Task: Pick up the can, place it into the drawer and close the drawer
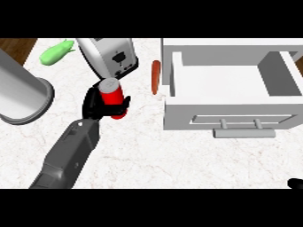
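Red can (114,96): tilted, grey top end toward the toaster, held above the worktop left of the drawer and outside it
Left hand (96,104): black, fingers and thumb curled round the can, clamped on its lower half; its grey forearm runs down to the lower left edge
Right hand (302,183): only a black tip shows at the lower right corner; whether its fingers are apart or together I cannot tell
Drawer (236,113): white, pulled open, nothing seen inside, grey bar handle on the front panel
Worktop (180,155): white marble with faint veins
Toaster (108,57): silvery, tilted in view, just behind the can's top
Sausage (156,76): orange-brown, lying lengthwise between toaster and drawer, close by the drawer's left wall
Green vegetable (56,52): pale green, far left corner of the worktop
Grey cylinder (13,88): large, with a flared rim, at the left edge
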Motion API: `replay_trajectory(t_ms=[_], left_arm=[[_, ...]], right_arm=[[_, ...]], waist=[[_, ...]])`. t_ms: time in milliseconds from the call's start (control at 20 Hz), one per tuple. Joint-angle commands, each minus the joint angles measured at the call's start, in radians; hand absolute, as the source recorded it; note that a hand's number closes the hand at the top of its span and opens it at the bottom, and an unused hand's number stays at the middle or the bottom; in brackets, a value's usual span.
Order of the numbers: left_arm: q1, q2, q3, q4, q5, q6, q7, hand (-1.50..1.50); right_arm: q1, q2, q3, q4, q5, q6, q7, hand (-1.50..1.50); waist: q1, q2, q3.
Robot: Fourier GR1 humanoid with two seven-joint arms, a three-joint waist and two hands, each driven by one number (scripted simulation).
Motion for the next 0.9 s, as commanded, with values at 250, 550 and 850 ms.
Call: replay_trajectory(t_ms=[250,550,850], left_arm=[[-0.018,-0.018,-0.11,-0.355,-0.048,0.07,0.305,1.5],[-0.124,-0.062,-0.13,-0.496,-0.057,0.168,0.503,1.5],[-0.23,-0.069,-0.209,-0.612,-0.067,0.287,0.669,1.5]], right_arm=[[0.025,0.01,0.004,-0.028,0.023,0.004,-0.005,-1.5],[0.05,0.016,-0.007,-0.066,0.003,0.01,0.004,-1.5],[0.029,0.0,-0.031,0.019,0.001,0.027,-0.048,-1.5]], waist=[[0.014,-0.005,0.001],[0.001,-0.003,0.0],[-0.002,-0.001,0.0]])
